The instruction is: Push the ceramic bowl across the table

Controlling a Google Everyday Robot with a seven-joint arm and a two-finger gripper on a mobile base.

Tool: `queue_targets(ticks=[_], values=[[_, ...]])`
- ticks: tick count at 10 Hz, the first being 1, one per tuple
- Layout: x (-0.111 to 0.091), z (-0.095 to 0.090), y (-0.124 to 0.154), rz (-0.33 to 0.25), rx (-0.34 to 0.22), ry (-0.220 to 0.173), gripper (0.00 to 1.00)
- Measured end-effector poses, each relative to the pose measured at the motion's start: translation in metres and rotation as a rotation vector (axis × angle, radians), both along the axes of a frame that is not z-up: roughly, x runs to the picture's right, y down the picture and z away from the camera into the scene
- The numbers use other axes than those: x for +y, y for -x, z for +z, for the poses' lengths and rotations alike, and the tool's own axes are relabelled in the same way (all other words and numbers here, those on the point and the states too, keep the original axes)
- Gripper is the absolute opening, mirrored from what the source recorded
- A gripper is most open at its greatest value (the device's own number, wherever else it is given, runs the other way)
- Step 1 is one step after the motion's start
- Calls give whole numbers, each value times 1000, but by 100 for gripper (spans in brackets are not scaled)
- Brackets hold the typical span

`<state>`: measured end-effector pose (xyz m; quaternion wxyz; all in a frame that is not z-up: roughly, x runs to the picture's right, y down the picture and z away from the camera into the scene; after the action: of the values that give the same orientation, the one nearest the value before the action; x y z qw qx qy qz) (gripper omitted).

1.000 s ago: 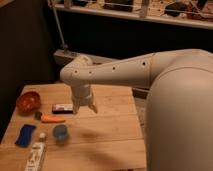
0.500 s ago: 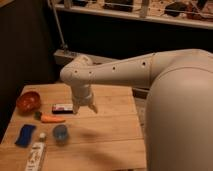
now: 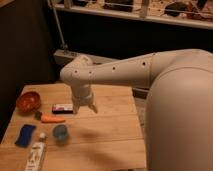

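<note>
The ceramic bowl (image 3: 28,101) is round, glossy orange-brown with a darker inside, and sits at the far left of the light wooden table (image 3: 110,135). My gripper (image 3: 85,108) hangs from the white arm over the middle of the table, well to the right of the bowl and apart from it. Its two fingers (image 3: 94,107) point down with a gap between them, holding nothing. A small dark packet (image 3: 62,107) lies just left of the gripper.
A carrot (image 3: 51,119) lies in front of the bowl. A small blue cup (image 3: 60,132), a blue sponge (image 3: 25,135) and a white tube (image 3: 35,155) lie near the front left. My white arm body fills the right side. A dark wall stands behind.
</note>
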<state>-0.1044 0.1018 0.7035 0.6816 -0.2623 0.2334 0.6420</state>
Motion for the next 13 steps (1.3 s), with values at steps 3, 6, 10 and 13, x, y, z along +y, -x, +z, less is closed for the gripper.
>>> queue_targets(ticks=[3,6,10,13], values=[[0,0,0,0,0,0,65],[0,0,0,0,0,0,65],[-28,24,-5,-24,-1,-100,65],[-73,70,-9,-72,-14,-199,65]])
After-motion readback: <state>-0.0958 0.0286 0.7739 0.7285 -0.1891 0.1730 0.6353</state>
